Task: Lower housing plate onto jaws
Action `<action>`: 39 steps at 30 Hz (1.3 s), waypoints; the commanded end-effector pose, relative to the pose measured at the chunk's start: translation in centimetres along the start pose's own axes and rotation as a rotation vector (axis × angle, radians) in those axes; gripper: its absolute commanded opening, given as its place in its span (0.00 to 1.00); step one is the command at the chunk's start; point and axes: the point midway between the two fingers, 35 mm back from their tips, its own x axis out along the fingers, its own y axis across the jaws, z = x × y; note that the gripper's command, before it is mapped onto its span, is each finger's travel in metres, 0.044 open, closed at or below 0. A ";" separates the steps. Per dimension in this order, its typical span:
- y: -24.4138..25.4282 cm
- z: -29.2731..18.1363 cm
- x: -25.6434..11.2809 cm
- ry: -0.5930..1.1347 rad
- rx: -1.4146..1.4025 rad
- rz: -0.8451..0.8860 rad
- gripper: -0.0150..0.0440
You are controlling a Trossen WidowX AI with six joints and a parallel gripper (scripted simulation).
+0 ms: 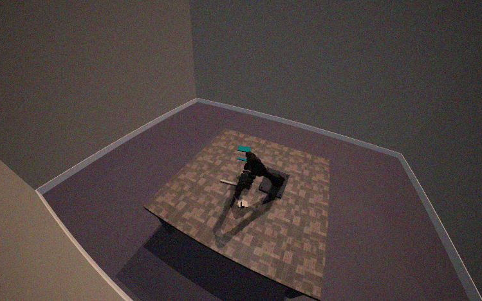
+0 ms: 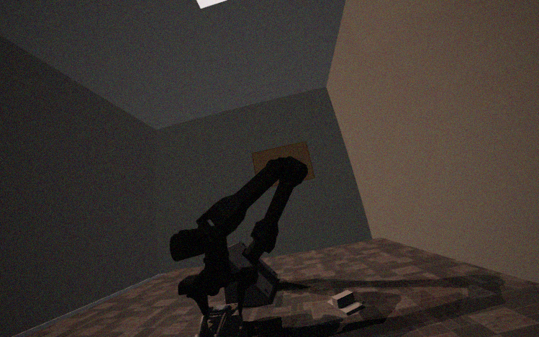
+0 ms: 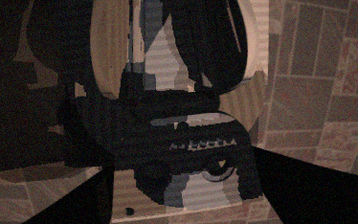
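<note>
I am reading the wrist view for one relation, the housing plate (image 2: 222,309) (image 3: 205,190) against the jaw stubs. The gripper (image 1: 237,188) (image 2: 223,312) (image 3: 185,160) is gripping the plate by its two opposite sides, its fingers standing wide. The plate is lying between them, its long axis running across the wrist view from finger to finger, its two round openings side by side. A pale base (image 3: 257,31) is showing beyond and below it, so I am judging that the stubs are lying beneath the plate. Contact: I am not able to tell; dark parts and shadow are blending around the openings, and neither stub is reading clearly. The exterior view is putting the gripper low, close to the table (image 1: 295,224) (image 2: 388,259), so I am taking any remaining travel as short and downward. I am expecting alignment at both openings to decide the move; one catching early would be tipping the plate. I am planning release only once it is sitting level.
</note>
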 end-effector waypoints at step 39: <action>0.1 0.0 0.8 -0.004 0.006 0.005 0.85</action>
